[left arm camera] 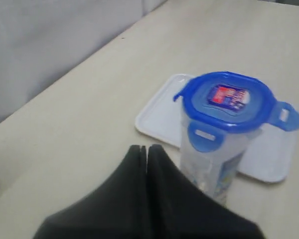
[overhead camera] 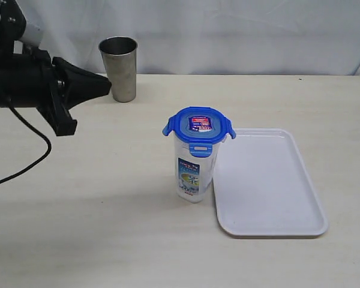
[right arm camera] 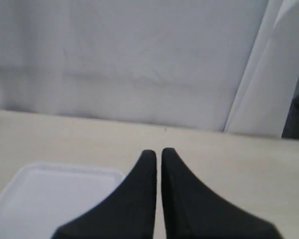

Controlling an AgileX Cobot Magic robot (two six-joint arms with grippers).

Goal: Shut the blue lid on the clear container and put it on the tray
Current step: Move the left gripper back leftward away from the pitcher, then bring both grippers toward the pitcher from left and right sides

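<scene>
I am holding my left gripper pressed together on nothing, hovering above the beige table near the grey stainless-steel cup, well apart from the tall clear plastic container. The container is standing upright on the table just beside the flat white rectangular tray, not on it. It is wearing the bright-blue snap-tab lid, whose side tabs are sticking outward. My right gripper is closed too and gripping nothing.
</scene>
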